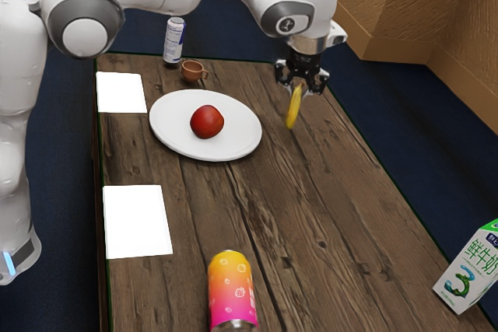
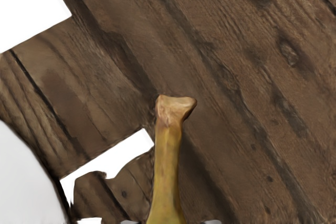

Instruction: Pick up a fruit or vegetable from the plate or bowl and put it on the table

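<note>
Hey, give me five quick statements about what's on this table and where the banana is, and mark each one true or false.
1. The gripper holds the banana. True.
2. The banana is over the plate. False: it is off to one side of the plate, over bare wood.
3. A round red fruit rests on the plate. True.
4. The milk carton is beside the brown cup. False: the carton is far from the cup, at the exterior view's right.
5. The plate is white. True.
</note>
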Available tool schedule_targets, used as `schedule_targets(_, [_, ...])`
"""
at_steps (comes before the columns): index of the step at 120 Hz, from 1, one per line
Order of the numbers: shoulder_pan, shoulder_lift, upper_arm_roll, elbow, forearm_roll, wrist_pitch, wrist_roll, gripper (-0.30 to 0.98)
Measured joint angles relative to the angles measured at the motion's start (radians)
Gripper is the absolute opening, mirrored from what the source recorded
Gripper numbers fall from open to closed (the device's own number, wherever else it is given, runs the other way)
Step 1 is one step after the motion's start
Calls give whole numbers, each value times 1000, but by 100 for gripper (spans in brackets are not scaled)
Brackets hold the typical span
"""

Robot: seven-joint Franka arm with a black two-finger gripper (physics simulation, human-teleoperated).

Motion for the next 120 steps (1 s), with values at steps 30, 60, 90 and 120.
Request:
schedule_targets(30, [-1, 21, -38, 4, -6, 15, 2, 40])
schedule_targets(60, [-1, 20, -43, 4, -8, 32, 3, 64])
schedule_targets(90, [16, -207, -127, 43, -28, -197, 1, 68])
schedule_targets(120, [-78, -220, -190, 87, -20, -351, 3, 69])
